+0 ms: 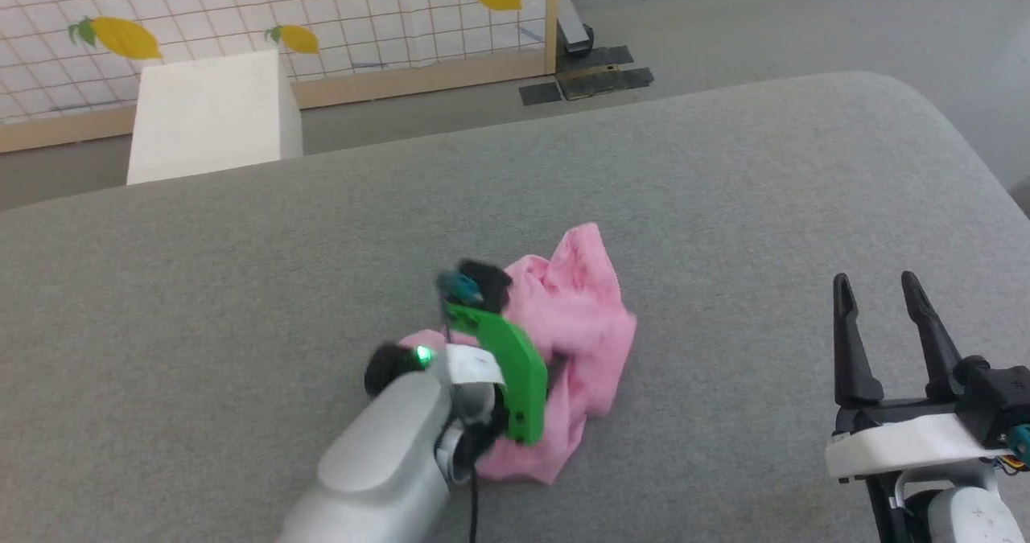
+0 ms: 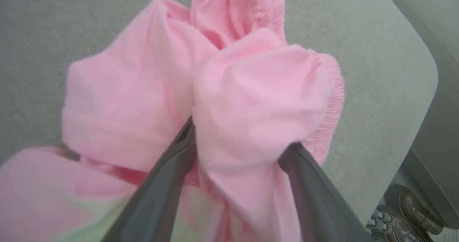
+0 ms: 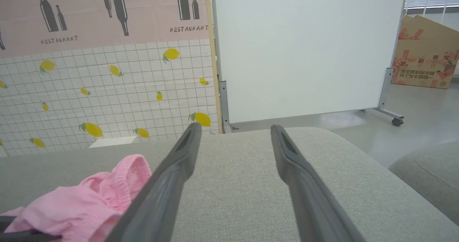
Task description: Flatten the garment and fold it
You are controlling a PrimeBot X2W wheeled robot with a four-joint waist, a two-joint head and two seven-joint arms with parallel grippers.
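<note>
The shorts point(image 1: 583, 310) lie crumpled near the middle of the grey cushion point(image 1: 724, 173). The left gripper point(image 2: 238, 138) is down on them, fingers spread wide with a bulge of cloth between, apparently not pinched. The right gripper point(image 1: 875, 279) stands open over the cushion's right side.

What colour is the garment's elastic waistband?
Light pink, like the whole garment; best seen in the left wrist view.
</note>
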